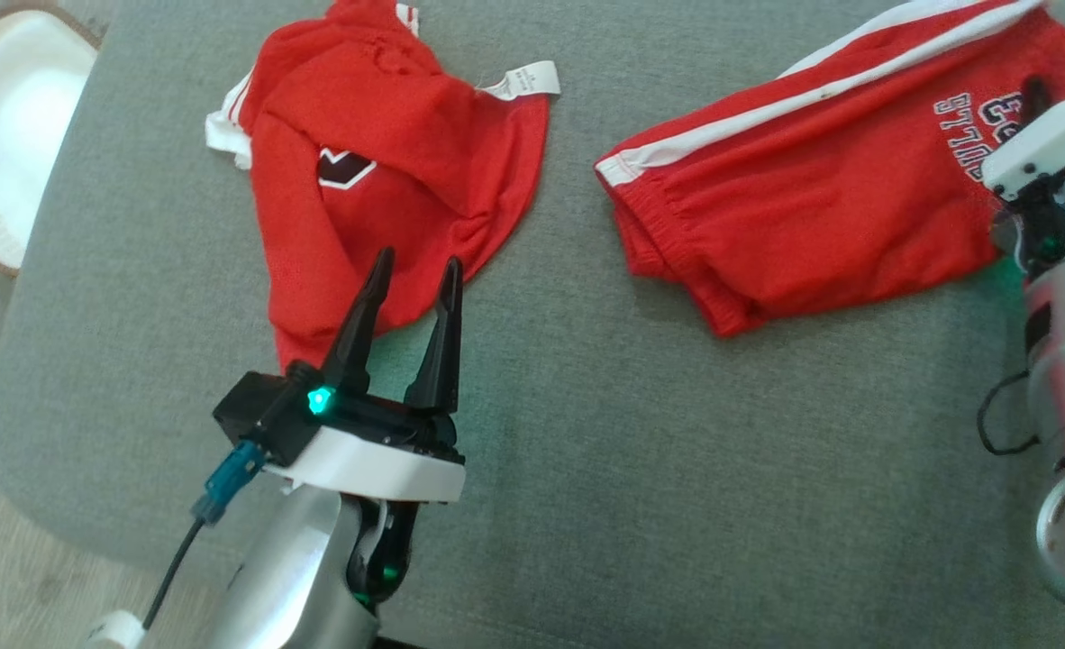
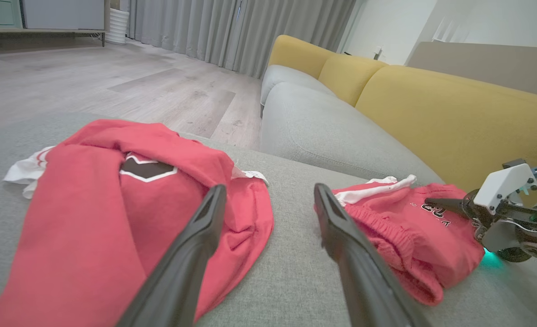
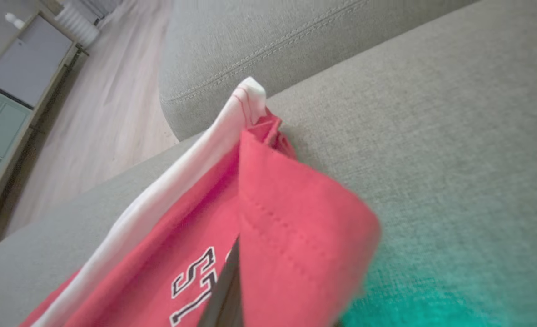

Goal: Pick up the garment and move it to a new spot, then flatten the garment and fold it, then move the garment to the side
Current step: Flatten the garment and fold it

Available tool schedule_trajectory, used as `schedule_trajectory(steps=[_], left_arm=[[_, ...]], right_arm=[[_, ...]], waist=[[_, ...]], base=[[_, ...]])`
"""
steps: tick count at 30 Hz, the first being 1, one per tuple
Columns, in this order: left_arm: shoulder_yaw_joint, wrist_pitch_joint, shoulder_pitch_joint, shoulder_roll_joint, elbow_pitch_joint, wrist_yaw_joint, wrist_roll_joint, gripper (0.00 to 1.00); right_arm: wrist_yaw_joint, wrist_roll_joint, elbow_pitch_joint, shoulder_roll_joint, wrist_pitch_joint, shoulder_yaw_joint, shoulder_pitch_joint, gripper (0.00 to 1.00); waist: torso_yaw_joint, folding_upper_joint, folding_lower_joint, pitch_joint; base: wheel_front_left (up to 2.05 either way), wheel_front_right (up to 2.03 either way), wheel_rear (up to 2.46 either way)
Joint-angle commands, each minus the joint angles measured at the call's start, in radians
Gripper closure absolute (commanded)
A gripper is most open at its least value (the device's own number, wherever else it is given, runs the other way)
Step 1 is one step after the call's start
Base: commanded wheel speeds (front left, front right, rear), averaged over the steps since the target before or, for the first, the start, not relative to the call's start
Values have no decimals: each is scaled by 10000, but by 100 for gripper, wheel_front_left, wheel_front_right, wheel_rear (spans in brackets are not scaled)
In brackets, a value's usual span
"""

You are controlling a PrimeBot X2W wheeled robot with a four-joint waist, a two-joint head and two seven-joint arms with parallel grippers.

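Red shorts (image 1: 821,198) with a white side stripe and white lettering lie on the right of the grey cushion (image 1: 587,451). My right gripper (image 1: 1033,99) is shut on their right hem. In the right wrist view that red hem (image 3: 295,236) folds over one dark finger (image 3: 227,290). The left wrist view has the shorts (image 2: 409,227) with the right gripper (image 2: 432,202) at their right end. A crumpled red shirt (image 1: 379,171) with a black and white emblem lies to the left. My left gripper (image 1: 417,263) is open over its near edge, holding nothing, its fingers spread in the left wrist view (image 2: 268,190).
A white basket (image 1: 10,135) sits on the wood floor (image 2: 114,86) past the cushion's left edge. A grey sofa seat (image 2: 323,131) with yellow back cushions (image 2: 454,118) stands beyond. Bare grey fabric lies between the two garments and in front of them.
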Motion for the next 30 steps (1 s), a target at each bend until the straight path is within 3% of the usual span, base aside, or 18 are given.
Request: schedule_trajectory(steps=[1,9,16,30], left_arm=[[374,-93,-240,69,-342,16,-49,0],[578,-93,-19,68,-413,16,110,0],[707,-93,361,68,-476,16,365,0],[834,-93,1135,68,-764,16,778,0]], right_arm=[[65,189,-223,260,-165,227,-173,100],[65,1897,-1172,194,-771,960,437,100],[65,3150,-2503,334,-932,1449,1978,100],[65,3624,-4716,1042,-1128,1090,4912,100]], waist=[[-110,0,-1,-79],[-910,0,-1,-627],[-1643,0,-1,-1362],[-2587,0,-1,-2269]], base=[[0,0,0],[0,0,0],[0,0,0],[0,0,0]])
